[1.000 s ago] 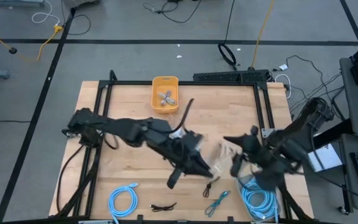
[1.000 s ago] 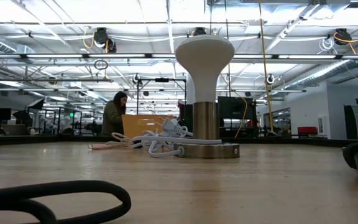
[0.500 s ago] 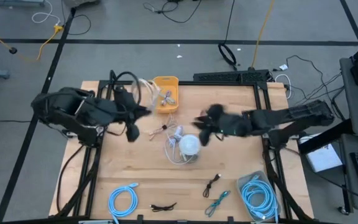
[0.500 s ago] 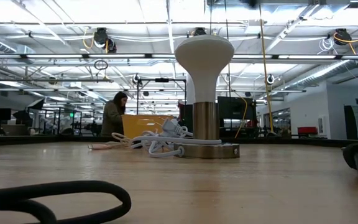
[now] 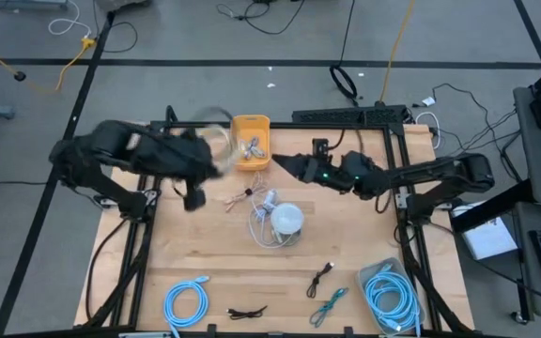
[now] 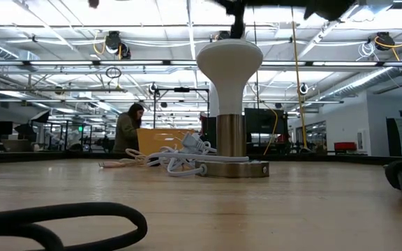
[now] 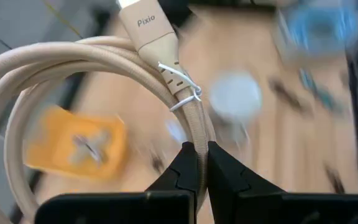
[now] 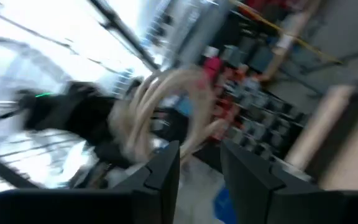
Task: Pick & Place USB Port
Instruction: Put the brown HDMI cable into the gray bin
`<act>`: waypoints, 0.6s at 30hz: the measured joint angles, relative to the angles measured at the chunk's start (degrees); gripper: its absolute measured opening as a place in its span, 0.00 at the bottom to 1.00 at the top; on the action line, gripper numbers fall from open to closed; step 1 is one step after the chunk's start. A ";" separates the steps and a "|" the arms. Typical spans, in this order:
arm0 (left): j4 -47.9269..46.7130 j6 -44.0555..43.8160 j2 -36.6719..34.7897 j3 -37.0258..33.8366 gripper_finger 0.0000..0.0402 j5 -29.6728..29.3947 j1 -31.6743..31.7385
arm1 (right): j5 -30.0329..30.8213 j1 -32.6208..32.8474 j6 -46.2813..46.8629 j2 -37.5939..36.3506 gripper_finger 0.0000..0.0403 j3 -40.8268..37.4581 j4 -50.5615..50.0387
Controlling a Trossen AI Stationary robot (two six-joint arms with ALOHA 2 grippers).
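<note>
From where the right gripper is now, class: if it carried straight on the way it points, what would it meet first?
The right gripper points toward the left gripper, which is shut on a coiled beige cable held above the table. That coil looks like the first thing in line, though the depth between them is unclear.

Around the white lamp (image 5: 286, 219) at the table's middle, bare wood lies open toward the near edge — until the blue cable coils (image 5: 186, 302) and small black cables (image 5: 321, 275). Behind the lamp, the yellow bin (image 5: 249, 142) and both raised arms crowd the way — loose white cord (image 5: 263, 225) rings its base.
</note>
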 joint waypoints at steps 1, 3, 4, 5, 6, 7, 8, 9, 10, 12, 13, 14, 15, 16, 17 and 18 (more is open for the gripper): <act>-1.92 0.40 0.85 -0.15 0.03 2.72 -0.44 | -0.68 -0.22 0.72 0.12 0.28 -0.33 -0.35; -5.23 1.36 2.51 -0.20 0.03 7.85 -1.77 | -3.81 -0.76 2.16 0.24 0.29 -0.20 0.00; -6.39 1.90 3.24 -0.18 0.03 10.04 -2.46 | -6.26 -1.18 3.19 0.19 0.30 0.05 0.34; -7.46 2.45 3.84 -0.14 0.03 11.78 -3.21 | -9.03 -1.67 4.45 0.18 0.30 0.24 0.51; -8.64 2.69 4.59 -0.13 0.03 13.11 -4.12 | -12.18 -2.22 6.37 0.19 0.30 0.25 0.54; -9.57 3.14 5.44 -0.13 0.03 14.10 -4.99 | -15.08 -2.78 8.73 0.22 0.31 0.23 0.07; -9.91 3.94 6.30 -0.13 0.03 15.15 -5.70 | -18.06 -3.30 11.16 0.30 0.31 0.23 -0.40; -9.93 4.77 7.20 -0.13 0.03 16.35 -6.38 | -21.09 -3.72 13.60 0.30 0.31 0.23 -1.44; -9.96 5.45 8.09 -0.13 0.03 17.56 -6.98 | -24.24 -3.99 15.92 0.29 0.31 0.23 -2.34; -9.97 6.97 9.58 -0.13 0.03 19.63 -7.79 | -29.86 -4.14 19.76 0.27 0.31 0.23 -3.85; -10.01 7.72 10.34 -0.13 0.03 20.19 -8.14 | -32.40 -3.99 21.37 0.27 0.31 0.23 -4.44; -10.04 8.68 11.10 -0.13 0.03 20.21 -8.41 | -34.09 -3.69 22.78 0.29 0.31 0.21 -4.67; -10.02 9.64 11.91 -0.13 0.03 20.20 -8.65 | -35.86 -3.48 23.88 0.30 0.32 0.21 -4.67; -10.02 10.52 12.69 -0.13 0.03 20.27 -8.78 | -36.83 -3.31 24.78 0.28 0.32 0.21 -4.70; -10.02 11.20 13.37 -0.13 0.03 20.27 -8.86 | -37.61 -3.19 25.07 0.24 0.32 0.21 -4.93; -10.00 11.80 13.84 -0.13 0.03 20.27 -8.84 | -37.90 -3.00 25.13 0.19 0.32 0.21 -5.75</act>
